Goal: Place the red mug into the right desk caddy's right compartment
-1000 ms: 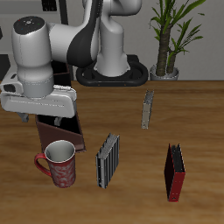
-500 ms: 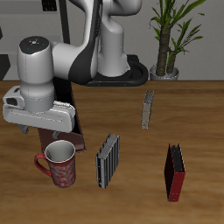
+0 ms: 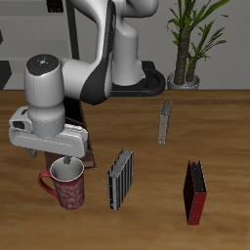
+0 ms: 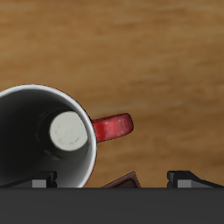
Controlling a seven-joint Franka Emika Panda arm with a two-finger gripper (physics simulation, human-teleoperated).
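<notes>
The red mug (image 3: 68, 186) stands upright near the table's front edge, its handle pointing away from the grey ribbed slab. My gripper (image 3: 61, 160) hangs open just above its rim. In the wrist view I look straight down into the mug (image 4: 42, 133), with its light inside and red handle (image 4: 114, 128). My gripper (image 4: 114, 180) has its fingertips (image 4: 40, 181) spread wide, and nothing is held. The right desk caddy (image 3: 87, 154) is mostly hidden behind my hand. Only a maroon edge shows behind the mug. A dark corner of it (image 4: 123, 182) shows in the wrist view. Its right compartment is hidden.
A grey ribbed slab (image 3: 119, 180) stands beside the mug. A small red-and-black holder (image 3: 195, 192) stands farther along the front. A thin grey upright piece (image 3: 164, 122) is mid-table. A potted plant (image 3: 186, 49) stands at the back.
My gripper has come down and forward, from over the caddy to just above the mug's rim. The mug has not moved.
</notes>
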